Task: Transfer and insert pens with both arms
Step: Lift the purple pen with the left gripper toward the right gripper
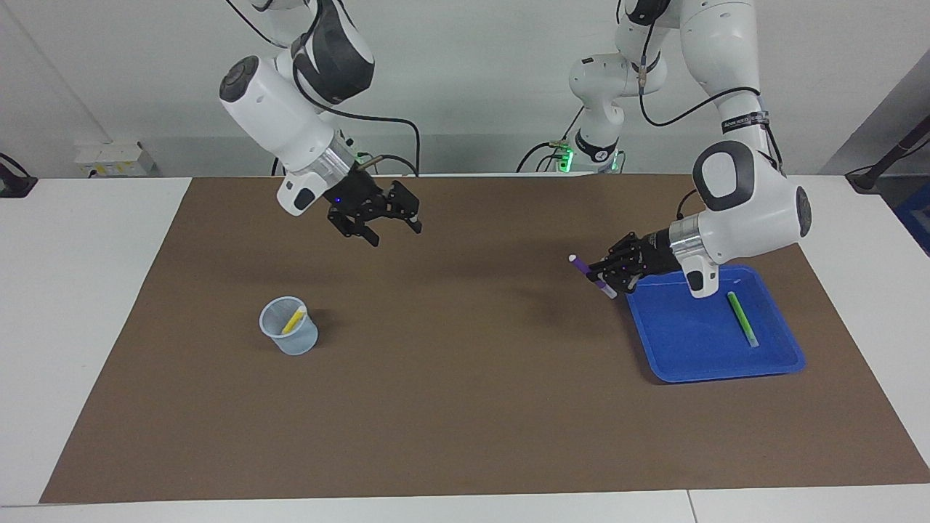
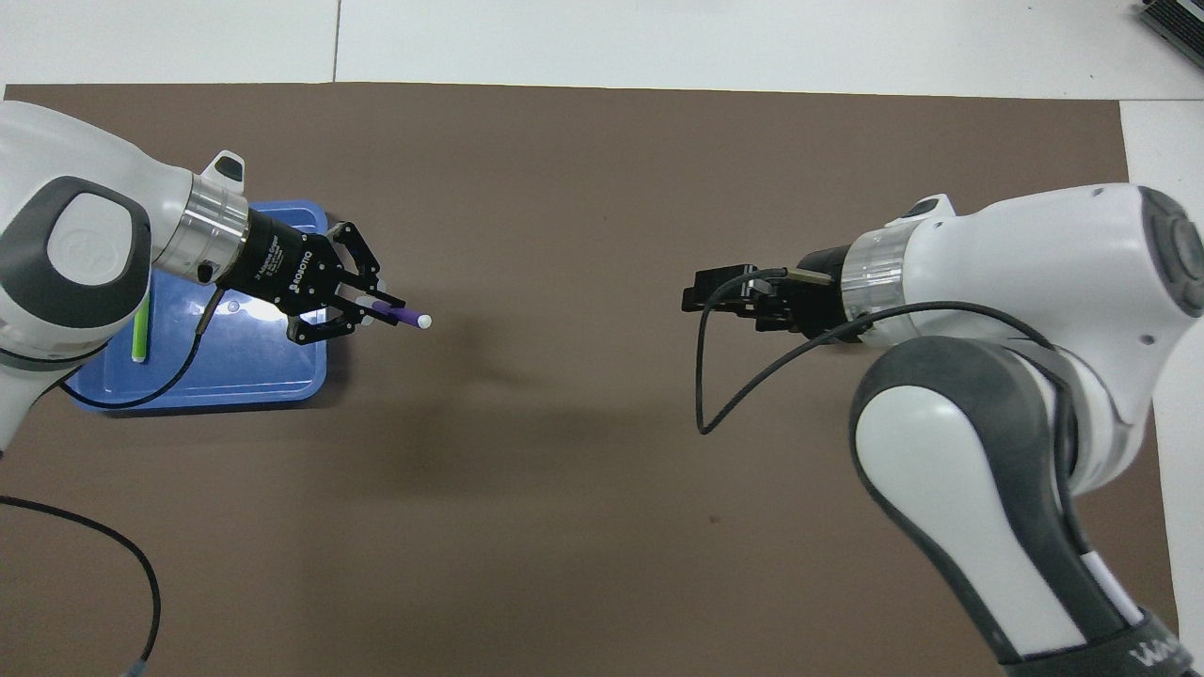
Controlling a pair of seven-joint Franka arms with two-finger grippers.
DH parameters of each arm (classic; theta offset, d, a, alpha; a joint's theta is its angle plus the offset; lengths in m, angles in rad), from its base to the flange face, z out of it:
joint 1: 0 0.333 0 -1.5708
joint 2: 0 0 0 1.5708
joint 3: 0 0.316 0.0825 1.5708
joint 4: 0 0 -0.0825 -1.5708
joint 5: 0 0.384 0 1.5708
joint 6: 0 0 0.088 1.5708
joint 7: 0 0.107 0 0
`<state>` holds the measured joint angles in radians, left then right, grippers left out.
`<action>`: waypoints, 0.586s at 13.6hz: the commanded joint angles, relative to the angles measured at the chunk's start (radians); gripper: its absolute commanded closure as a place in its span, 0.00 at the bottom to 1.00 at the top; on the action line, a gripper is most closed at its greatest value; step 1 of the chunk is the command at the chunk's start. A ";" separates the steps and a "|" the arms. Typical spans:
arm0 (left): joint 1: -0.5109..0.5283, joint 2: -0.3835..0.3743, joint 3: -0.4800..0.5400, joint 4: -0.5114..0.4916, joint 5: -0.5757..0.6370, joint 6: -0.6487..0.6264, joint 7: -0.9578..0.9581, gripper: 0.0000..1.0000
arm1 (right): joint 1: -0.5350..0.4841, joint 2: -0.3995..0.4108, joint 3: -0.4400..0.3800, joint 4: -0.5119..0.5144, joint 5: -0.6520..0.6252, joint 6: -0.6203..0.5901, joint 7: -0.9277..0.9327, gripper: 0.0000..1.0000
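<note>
My left gripper (image 1: 600, 277) (image 2: 371, 308) is shut on the purple pen (image 1: 580, 265) (image 2: 406, 318) and holds it in the air over the brown mat, just off the blue tray's (image 1: 716, 356) (image 2: 226, 384) edge. The pen's pale tip points toward the right arm's end. The green pen (image 1: 742, 318) (image 2: 140, 335) lies in the tray. A yellow pen (image 1: 294, 318) stands in the clear cup (image 1: 289, 335), which the right arm hides in the overhead view. My right gripper (image 1: 396, 231) (image 2: 694, 291) hangs open and empty over the mat, facing the left gripper.
The brown mat (image 1: 450, 407) covers most of the white table. Cables trail from both arms, one loop (image 2: 701, 414) hanging under the right wrist.
</note>
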<state>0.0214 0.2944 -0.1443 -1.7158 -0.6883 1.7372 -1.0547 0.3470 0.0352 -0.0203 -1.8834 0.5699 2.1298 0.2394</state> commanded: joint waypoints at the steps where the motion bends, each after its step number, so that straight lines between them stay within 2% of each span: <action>1: -0.052 -0.027 0.014 -0.038 -0.086 0.048 -0.134 1.00 | 0.062 0.040 -0.003 0.007 0.071 0.079 0.038 0.00; 4: -0.112 -0.029 0.012 -0.071 -0.103 0.151 -0.227 1.00 | 0.160 0.083 -0.003 0.013 0.111 0.192 0.043 0.00; 6: -0.115 -0.037 0.014 -0.084 -0.189 0.163 -0.287 1.00 | 0.200 0.100 -0.003 0.013 0.111 0.248 0.047 0.00; 8: -0.117 -0.038 0.012 -0.090 -0.214 0.163 -0.294 1.00 | 0.219 0.118 -0.003 0.021 0.111 0.288 0.044 0.00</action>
<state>-0.0872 0.2924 -0.1437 -1.7617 -0.8660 1.8812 -1.3248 0.5604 0.1325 -0.0193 -1.8821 0.6578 2.3933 0.2849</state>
